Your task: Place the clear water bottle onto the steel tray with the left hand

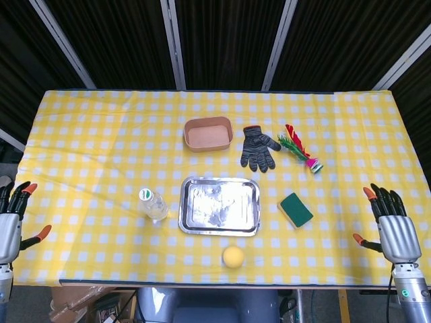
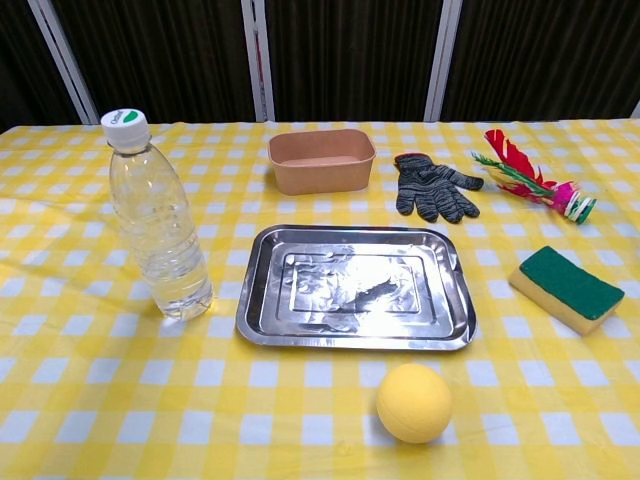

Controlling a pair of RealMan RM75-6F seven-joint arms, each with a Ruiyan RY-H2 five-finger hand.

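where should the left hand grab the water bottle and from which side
Grip the clear water bottle around its ribbed mid-body, below the shoulder and well under the white cap. It stands upright, so a sideways wrap probably holds best. Come in from its left, the side away from the steel tray: the left hand waits open off that table edge, and that side looks free of other things.

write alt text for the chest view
A clear water bottle stands upright on a yellow checked tablecloth, just left of an empty steel tray. Around them: yellow ball, sponge, cardboard box, dark glove, feathered shuttlecock.
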